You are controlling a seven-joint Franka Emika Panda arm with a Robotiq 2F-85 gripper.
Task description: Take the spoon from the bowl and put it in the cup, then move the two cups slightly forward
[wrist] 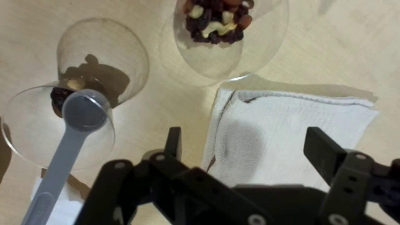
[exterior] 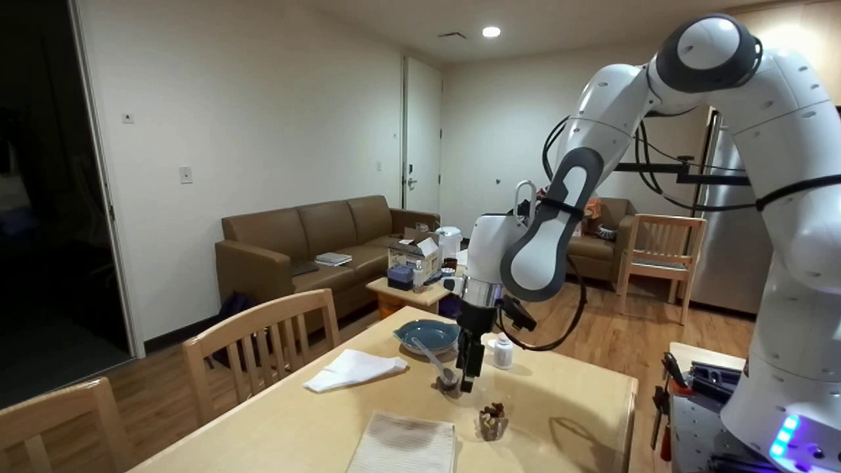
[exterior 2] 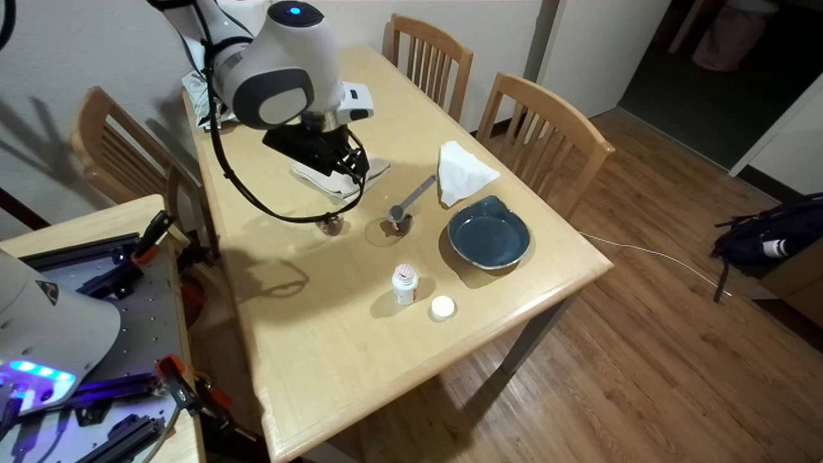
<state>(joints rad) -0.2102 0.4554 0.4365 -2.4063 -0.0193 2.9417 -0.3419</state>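
The grey measuring spoon (wrist: pixel 65 156) sits scoop end down in a clear cup (wrist: pixel 31 128) with dried fruit and nuts (wrist: pixel 60 96); its handle tilts over the rim, toward the long edge of the wooden table (exterior 2: pixel 321 373) lined by two wooden chairs (exterior 2: pixel 553 109). A second clear cup (wrist: pixel 211 61), similarly stocked, stands near, closer to the long edge facing the robot base (exterior 2: pixel 58 315). The gripper (wrist: pixel 247 143) hangs above the table, jaws wide apart; in the wrist view, a folded cloth (wrist: pixel 281 125) shows between them. The blue-teal bowl (exterior 2: pixel 488 235) stands near the corner where the chair-side edge meets the short end. A white napkin (exterior 2: pixel 463 172) lies by the chair-side edge. A white bottle (exterior 2: pixel 405 287) and white cap (exterior 2: pixel 442 307) stand toward the short end.
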